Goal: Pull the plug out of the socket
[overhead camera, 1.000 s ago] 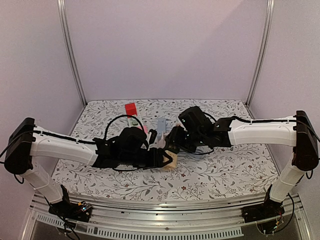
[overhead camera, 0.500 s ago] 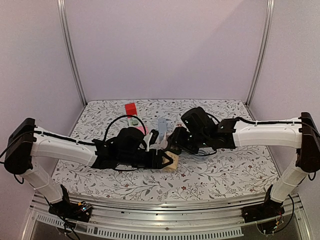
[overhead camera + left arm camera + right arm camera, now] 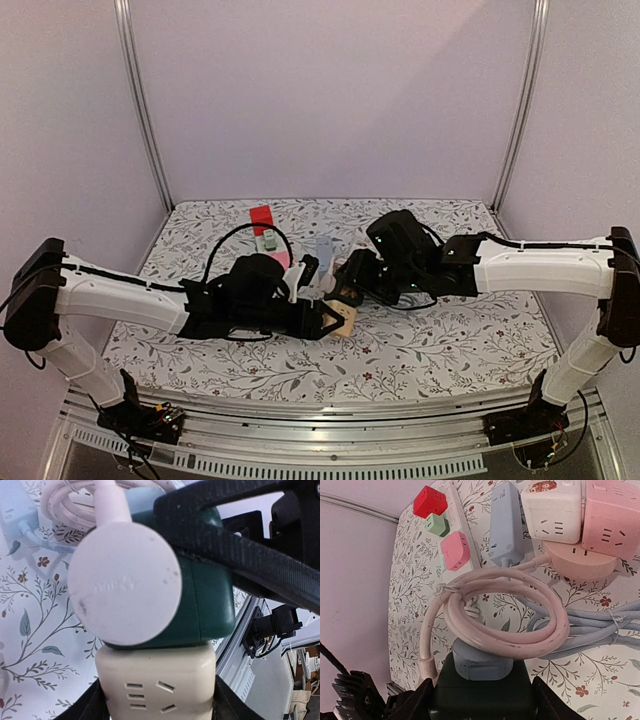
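Grip on both halves looks made. The left gripper [image 3: 157,707] clamps the cream socket cube [image 3: 159,680] between its fingers. The right gripper [image 3: 482,702] is clenched on the dark green half of the socket, which sits just past the left fingertips, flush on the cream half with no gap showing at the seam. I judge the pull itself not yet done. It calls for the right gripper to let go of the green half first, while the left arm braces. Beyond the right fingers the coiled pink cable [image 3: 520,630] hangs off the plug. A blue-grey strip [image 3: 506,525] lies farther out.
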Robot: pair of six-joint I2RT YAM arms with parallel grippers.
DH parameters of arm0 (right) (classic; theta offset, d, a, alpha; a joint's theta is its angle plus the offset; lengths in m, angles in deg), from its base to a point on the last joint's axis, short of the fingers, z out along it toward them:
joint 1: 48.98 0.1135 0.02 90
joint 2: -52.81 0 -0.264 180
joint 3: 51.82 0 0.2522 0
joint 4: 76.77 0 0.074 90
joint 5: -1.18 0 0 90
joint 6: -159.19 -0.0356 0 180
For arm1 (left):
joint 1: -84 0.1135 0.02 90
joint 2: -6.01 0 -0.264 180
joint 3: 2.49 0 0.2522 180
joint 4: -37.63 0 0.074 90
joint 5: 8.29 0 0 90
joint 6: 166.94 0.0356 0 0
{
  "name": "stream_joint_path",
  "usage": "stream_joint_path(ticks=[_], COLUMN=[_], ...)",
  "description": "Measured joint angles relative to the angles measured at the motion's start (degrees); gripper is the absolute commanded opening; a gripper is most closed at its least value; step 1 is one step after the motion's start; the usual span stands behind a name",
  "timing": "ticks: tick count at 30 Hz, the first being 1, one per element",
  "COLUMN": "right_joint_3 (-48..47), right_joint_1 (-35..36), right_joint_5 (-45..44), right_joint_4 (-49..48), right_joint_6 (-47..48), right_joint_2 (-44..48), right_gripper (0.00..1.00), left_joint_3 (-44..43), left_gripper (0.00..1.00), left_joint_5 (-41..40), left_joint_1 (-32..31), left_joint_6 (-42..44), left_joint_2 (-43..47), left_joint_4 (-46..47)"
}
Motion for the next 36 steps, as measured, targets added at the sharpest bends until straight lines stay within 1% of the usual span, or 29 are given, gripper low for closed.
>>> stream_joint_path(ticks=[2,4,6,7,8,10,13,16,20,28,33,36], right_joint_3=[0.0,0.0,0.0,0.1,0.3,1.0,2.2,3.3,4.5,7.9,8.2,8.1], right_joint_1=[0.0,0.0,-0.1,-0.1,-0.3,-0.3,-0.3,-0.5,-0.9,-1.9,-1.8,-1.1], right_joint_5=[0.1,0.1,0.2,0.3,0.6,1.2,2.1,2.5,3.8,9.7,14.3,15.6], right_joint_4=[0.0,0.0,0.0,-0.1,-0.3,-1.2,-2.3,-2.7,-4.1,-5.2,-3.4,-0.2], right_joint_6=[0.2,0.2,0.2,0.2,0.2,-0.3,0.0,1.4,4.4,12.9,20.1,24.2], right_joint_2=[0.0,0.0,0.0,0.0,0.1,0.3,1.3,3.7,7.4,12.5,13.1,13.1], right_gripper=[0.24,0.30,0.39,0.45,0.54,0.67,0.85,0.95,0.99,0.99,0.99,0.97], left_joint_3=[-0.1,-0.7,-1.6,-2.1,-2.5,-3.0,-3.0,-2.9,-2.8,-2.6,-2.6,-2.6], left_gripper=[0.33,0.33,0.33,0.32,0.32,0.31,0.30,0.27,0.26,0.26,0.26,0.26], left_joint_5=[-0.8,-1.4,-1.7,-1.8,-1.7,-1.3,0.6,2.7,7.1,15.2,19.0,20.1], left_joint_1=[-0.1,-0.3,-0.4,-0.4,-0.3,0.1,1.0,3.5,6.8,10.1,11.5,11.8], left_joint_6=[-0.3,-0.9,-1.6,-1.9,-2.2,-2.6,-2.6,-2.0,-0.6,-0.5,-1.0,-1.0], left_joint_2=[0.0,0.0,0.0,0.0,0.1,0.5,2.4,4.3,6.3,9.5,10.8,11.6], left_joint_4=[-0.3,-1.3,-2.7,-3.6,-4.6,-6.3,-9.4,-13.5,-16.5,-18.7,-19.9,-21.5])
